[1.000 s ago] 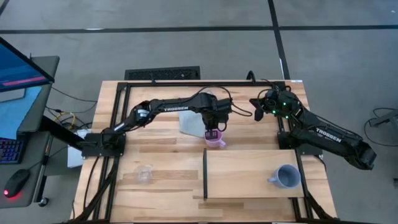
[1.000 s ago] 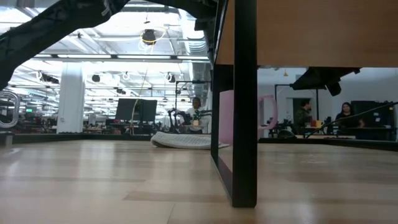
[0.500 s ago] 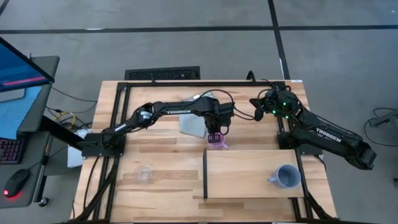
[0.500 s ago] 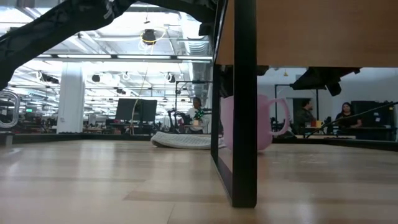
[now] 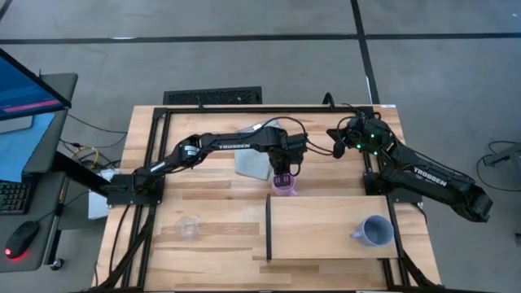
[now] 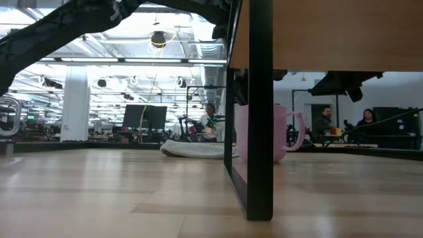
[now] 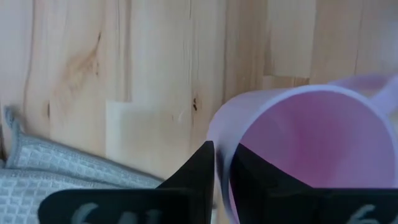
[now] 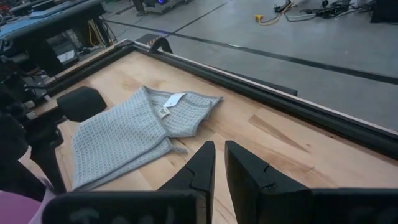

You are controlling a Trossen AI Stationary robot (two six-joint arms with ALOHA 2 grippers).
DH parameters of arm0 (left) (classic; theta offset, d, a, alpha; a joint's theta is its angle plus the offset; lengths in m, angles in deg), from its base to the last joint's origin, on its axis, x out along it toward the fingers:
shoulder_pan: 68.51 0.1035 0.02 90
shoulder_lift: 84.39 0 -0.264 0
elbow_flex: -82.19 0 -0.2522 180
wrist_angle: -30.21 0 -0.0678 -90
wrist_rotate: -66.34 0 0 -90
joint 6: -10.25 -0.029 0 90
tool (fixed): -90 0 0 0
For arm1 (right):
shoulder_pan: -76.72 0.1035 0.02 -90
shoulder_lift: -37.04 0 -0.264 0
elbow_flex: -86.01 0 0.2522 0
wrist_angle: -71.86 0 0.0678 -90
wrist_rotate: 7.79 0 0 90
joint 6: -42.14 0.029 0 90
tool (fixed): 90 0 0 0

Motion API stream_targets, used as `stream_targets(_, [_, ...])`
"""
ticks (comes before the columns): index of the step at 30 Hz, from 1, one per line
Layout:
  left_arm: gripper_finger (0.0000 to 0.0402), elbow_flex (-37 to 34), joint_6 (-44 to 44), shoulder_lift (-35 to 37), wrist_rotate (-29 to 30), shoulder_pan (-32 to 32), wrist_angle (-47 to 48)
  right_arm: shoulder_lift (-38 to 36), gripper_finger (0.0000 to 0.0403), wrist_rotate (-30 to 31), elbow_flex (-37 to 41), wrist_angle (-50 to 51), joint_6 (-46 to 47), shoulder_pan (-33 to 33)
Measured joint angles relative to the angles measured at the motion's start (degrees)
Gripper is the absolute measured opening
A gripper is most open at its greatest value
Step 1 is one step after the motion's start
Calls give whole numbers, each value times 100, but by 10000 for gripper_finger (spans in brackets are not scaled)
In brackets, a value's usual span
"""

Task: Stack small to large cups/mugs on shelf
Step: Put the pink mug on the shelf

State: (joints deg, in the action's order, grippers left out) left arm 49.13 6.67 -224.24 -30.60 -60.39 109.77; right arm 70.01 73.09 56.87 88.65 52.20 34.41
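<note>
My left gripper (image 5: 282,172) is shut on the pink-purple mug (image 5: 284,186), just beyond the shelf's far edge near the black divider (image 5: 269,226). The mug stands upright in the low view (image 6: 285,132), its base at the tabletop; whether it rests there I cannot tell. The grey-blue mug (image 5: 374,231) stands on the light-wood shelf (image 5: 326,232), at its right end. The clear cup (image 5: 189,226) stands on the table left of the shelf. My right gripper (image 5: 337,150) waits shut and empty at the far right, also seen in its own wrist view (image 8: 219,152). My left gripper holds the mug by its rim (image 7: 219,134), on the side away from the handle (image 7: 388,93). One finger (image 7: 252,171) is inside the mug and the other (image 7: 198,171) outside, with the wall pinched between them. The fingers point down from above. The mug is upright.
A folded light-blue cloth (image 5: 252,161) lies on the table just beyond and left of the pink mug, also in the right wrist view (image 8: 130,134). The shelf's middle, between divider and grey-blue mug, is bare wood. People and desks show in the room behind the table.
My left gripper has gone down and slightly toward the table's right edge with the pink mug. The mug, first higher and half hidden behind the divider in the low view, now stands lower and upright with its handle showing.
</note>
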Motion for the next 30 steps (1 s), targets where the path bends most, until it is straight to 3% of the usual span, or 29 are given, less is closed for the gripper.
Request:
stream_targets(8, [36, 0, 563, 0, -12, -4, -101, 0, 59, 0, 0, 0, 0, 0])
stream_targets(22, [38, 4, 12, 0, 360, -118, -133, 0, 59, 0, 0, 0, -2, 1])
stream_targets(30, [80, 4, 91, 0, 230, -116, -127, 0, 59, 0, 0, 0, -2, 2])
